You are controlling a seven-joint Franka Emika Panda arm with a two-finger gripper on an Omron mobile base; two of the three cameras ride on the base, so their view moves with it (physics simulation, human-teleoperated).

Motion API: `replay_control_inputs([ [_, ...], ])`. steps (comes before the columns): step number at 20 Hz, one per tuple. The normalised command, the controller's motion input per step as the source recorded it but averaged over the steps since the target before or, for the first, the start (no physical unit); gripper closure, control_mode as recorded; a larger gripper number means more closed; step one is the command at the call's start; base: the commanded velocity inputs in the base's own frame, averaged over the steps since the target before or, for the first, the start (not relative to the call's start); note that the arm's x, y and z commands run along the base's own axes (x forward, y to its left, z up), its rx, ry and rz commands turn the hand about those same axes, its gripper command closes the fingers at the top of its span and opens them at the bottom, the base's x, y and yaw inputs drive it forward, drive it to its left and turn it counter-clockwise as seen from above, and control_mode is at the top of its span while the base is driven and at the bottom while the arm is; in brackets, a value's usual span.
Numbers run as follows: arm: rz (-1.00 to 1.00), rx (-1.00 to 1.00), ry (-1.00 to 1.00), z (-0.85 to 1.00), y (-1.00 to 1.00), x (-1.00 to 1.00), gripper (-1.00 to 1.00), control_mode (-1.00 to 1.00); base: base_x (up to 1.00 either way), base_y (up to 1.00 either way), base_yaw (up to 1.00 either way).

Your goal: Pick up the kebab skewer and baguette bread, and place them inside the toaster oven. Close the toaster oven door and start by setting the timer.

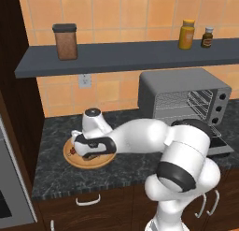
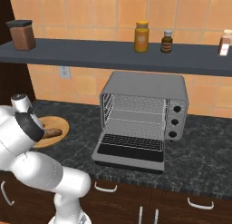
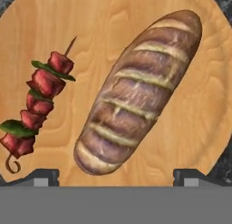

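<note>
The baguette bread (image 3: 136, 91), golden-brown with a slashed crust, lies on a round wooden board (image 3: 104, 19) on the counter. To its left in the hand view lies the kebab skewer (image 3: 38, 105), with red chunks and green pieces. My gripper (image 3: 117, 177) hovers open just above the board, its fingertips (image 3: 45, 175) straddling the near end of the bread and holding nothing. In the left base view the gripper (image 1: 91, 153) points down over the board (image 1: 74, 162). The toaster oven (image 2: 145, 105) stands to the right. Its door (image 2: 131, 150) lies open and flat, and the wire rack is bare.
A dark shelf (image 2: 113, 55) above the counter carries a brown canister (image 1: 65, 40) and spice jars (image 2: 141, 36). A built-in oven front (image 1: 9, 188) stands at the far left. Black stone counter (image 2: 199, 150) stretches right of the toaster oven.
</note>
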Motion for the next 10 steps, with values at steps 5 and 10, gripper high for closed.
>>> replay_control_inputs([
  [5, -0.11, 0.00, 0.00, -0.32, 0.00, 0.12, -1.00, -1.00, 0.00, 0.00, 0.00],
  [10, -0.02, 0.01, 0.00, -0.17, 0.00, 0.18, -1.00, -1.00, 0.00, 0.00, 0.00],
])
